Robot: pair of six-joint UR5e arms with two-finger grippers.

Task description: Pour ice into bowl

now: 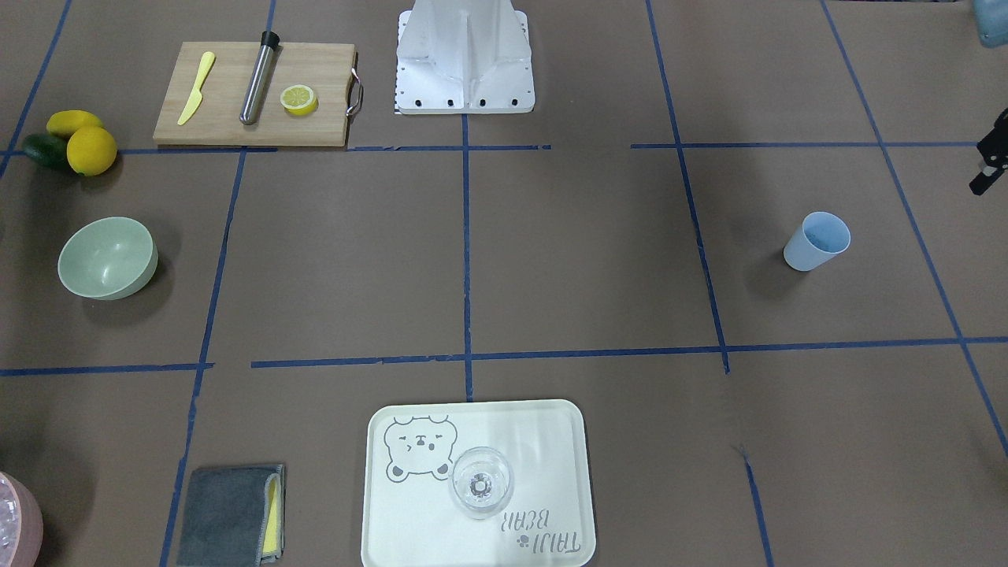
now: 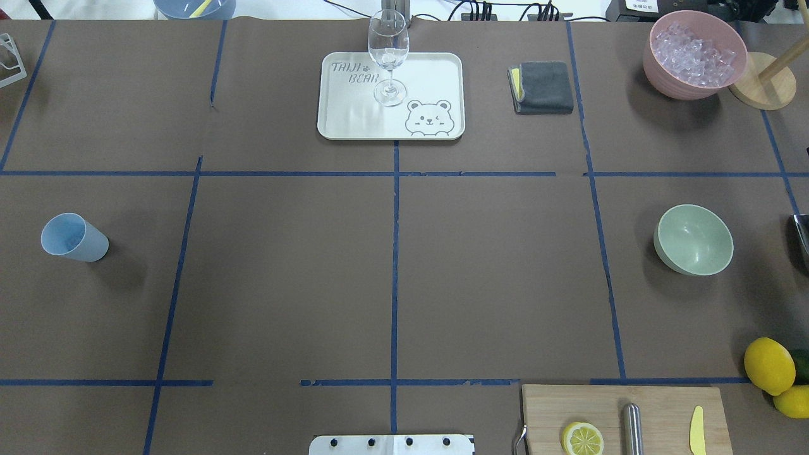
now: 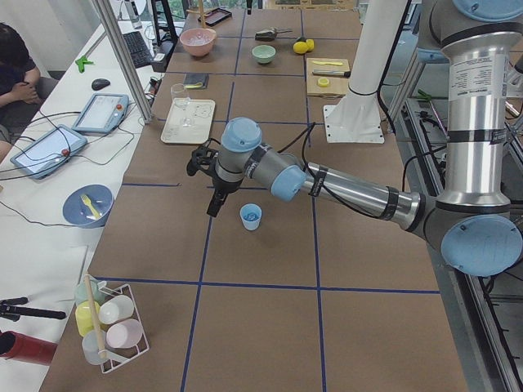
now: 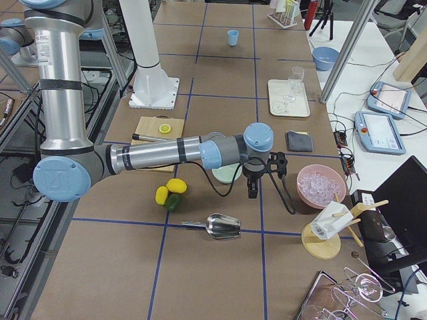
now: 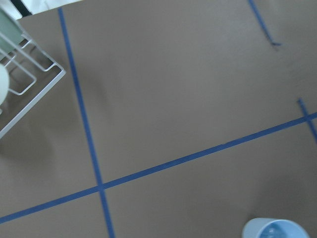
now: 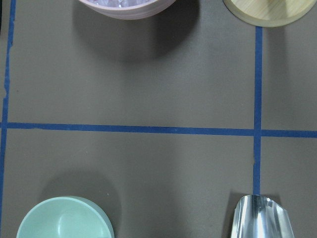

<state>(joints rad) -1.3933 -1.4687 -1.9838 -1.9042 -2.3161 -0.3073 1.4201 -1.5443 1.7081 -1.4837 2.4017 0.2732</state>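
Observation:
The sage-green bowl (image 2: 695, 240) stands upright and looks empty on the robot's right side of the table; it also shows in the front view (image 1: 108, 258) and the right wrist view (image 6: 64, 218). The ice is in the pink tub. My right gripper (image 4: 252, 190) hangs above the table between the bowl (image 4: 227, 175) and the pink tub (image 4: 321, 187); it is open. My left gripper (image 3: 214, 206) hovers beside the pale blue cup (image 3: 250, 216), apart from it. Only its edge shows in the front view (image 1: 991, 161), but it is open too.
The pink tub (image 2: 694, 54) is full of clear lumps, with a wooden stand (image 2: 761, 81) next to it. A metal scoop (image 4: 223, 227) lies near the lemons (image 4: 170, 190). A stemmed glass (image 2: 388, 57) stands on a tray (image 2: 436, 69). Nearby are a grey cloth (image 2: 542, 87) and a cutting board (image 1: 252, 94).

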